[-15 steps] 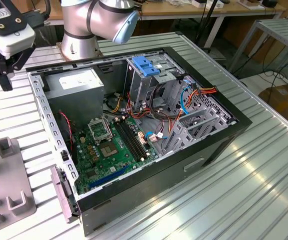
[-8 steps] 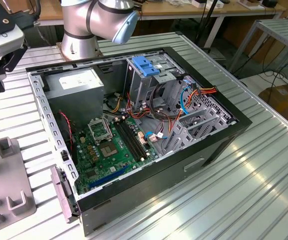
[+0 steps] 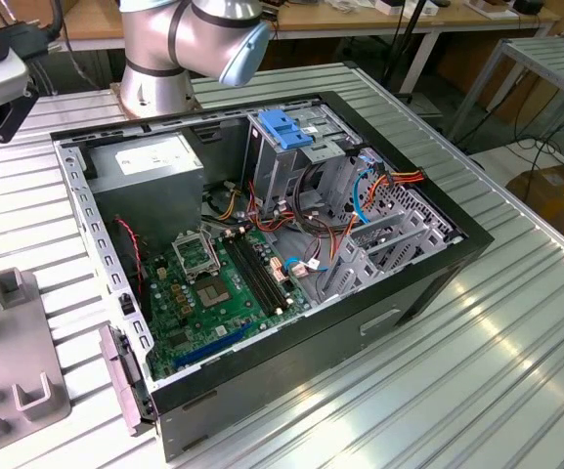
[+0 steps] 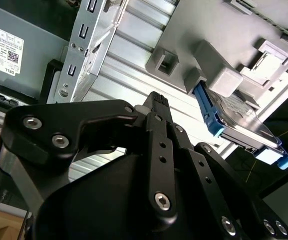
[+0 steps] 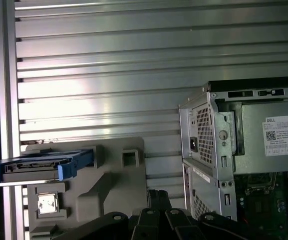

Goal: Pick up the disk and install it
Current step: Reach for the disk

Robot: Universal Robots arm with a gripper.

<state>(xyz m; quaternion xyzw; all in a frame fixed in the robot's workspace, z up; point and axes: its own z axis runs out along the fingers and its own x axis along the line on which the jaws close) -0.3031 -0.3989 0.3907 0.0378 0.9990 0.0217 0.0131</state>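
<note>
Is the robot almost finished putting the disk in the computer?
Not yet. Nothing looks done: the disk sits in its grey holder, outside the open computer. In hand: the end effector hangs near the holder, shut and empty. Left: both the pick-up and the install.

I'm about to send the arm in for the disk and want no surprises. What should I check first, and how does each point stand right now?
1. The disk stands on edge in the grey holder: ok.
2. The pincer carries nothing: ok.
3. The pincer is opened for a grasp: not ok, jaws together.
4. The pincer is lined up on the disk: not ok, it is apart from it.
5. The computer case has its lid off: ok.
6. A slot is free in the drive cage with the blue handle: cannot tell.
</note>
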